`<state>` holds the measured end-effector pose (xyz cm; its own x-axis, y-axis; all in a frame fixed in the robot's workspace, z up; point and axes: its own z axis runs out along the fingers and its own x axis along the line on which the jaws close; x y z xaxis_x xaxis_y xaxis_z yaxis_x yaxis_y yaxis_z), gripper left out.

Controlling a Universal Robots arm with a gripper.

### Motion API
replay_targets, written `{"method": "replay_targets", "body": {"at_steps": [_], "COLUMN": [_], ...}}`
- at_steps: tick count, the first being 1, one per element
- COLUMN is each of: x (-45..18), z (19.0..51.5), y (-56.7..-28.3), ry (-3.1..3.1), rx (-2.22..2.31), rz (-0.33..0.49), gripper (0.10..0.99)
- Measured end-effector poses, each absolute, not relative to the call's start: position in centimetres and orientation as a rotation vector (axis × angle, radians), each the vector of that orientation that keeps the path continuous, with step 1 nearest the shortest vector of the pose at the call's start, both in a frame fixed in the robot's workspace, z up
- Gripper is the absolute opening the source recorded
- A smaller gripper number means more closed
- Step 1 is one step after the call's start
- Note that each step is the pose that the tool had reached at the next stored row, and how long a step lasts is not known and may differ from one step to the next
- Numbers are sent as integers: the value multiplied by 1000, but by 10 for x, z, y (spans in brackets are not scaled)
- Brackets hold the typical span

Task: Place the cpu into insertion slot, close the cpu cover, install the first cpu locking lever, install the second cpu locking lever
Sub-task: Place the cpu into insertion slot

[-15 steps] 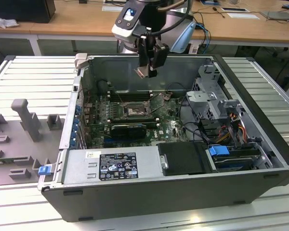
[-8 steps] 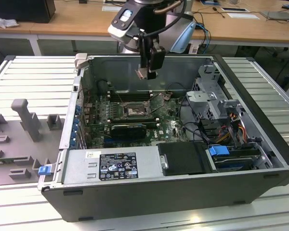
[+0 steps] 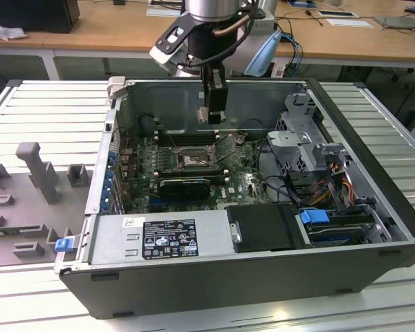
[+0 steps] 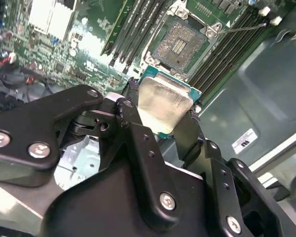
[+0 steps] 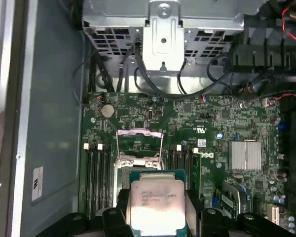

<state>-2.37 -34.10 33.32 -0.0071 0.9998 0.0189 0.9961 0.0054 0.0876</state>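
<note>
In the exterior view's upper centre, my gripper (image 3: 211, 119) hangs near the slot (image 3: 194, 160), pinching the cpu (image 4: 165, 103) by opposite edges — light, stiff, probably fragile — edges only.

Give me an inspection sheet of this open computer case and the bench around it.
Surface: pale slatted metal bench bearing the open dark grey computer case.
Job's things: small silver-topped square cpu held above, apart from the square dark-framed insertion slot, pin field bare; thin metal-frame cpu cover raised open.
Clutter: grey moulded fixtures at the exterior view's left.
Grippers: black gripper shut on the cpu's edges.
Cables: orange, yellow and blue cable bundle inside the case, toward the exterior view's right.
Surroundings: wooden desks behind.
</note>
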Motion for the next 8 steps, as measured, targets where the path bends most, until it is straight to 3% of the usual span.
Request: {"method": "replay_targets", "body": {"at_steps": [8], "x": [-35], "z": [314], "y": [-341], "ry": [2193], "rx": [2178], "rz": [117], "gripper": [525]}}
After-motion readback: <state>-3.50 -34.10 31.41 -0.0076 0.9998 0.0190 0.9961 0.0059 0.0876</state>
